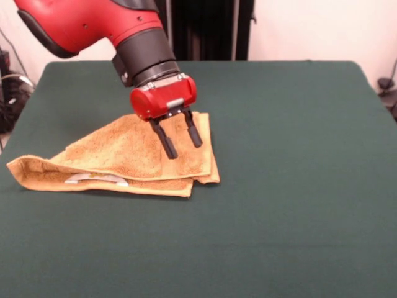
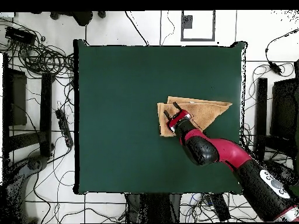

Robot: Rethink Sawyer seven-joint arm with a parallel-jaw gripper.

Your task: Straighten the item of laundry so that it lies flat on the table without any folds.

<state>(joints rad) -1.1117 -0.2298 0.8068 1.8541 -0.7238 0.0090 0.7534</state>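
On the table (image 1: 298,124) I see the towel (image 1: 118,158) folded over itself in a rough triangle, white label (image 1: 96,179) showing on its lower layer. Above its right part I hold the gripper (image 1: 183,141), fingers spread apart, gripping nothing, tips near the cloth.

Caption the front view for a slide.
Sawyer's open gripper poised over the folded orange towel on the green table.
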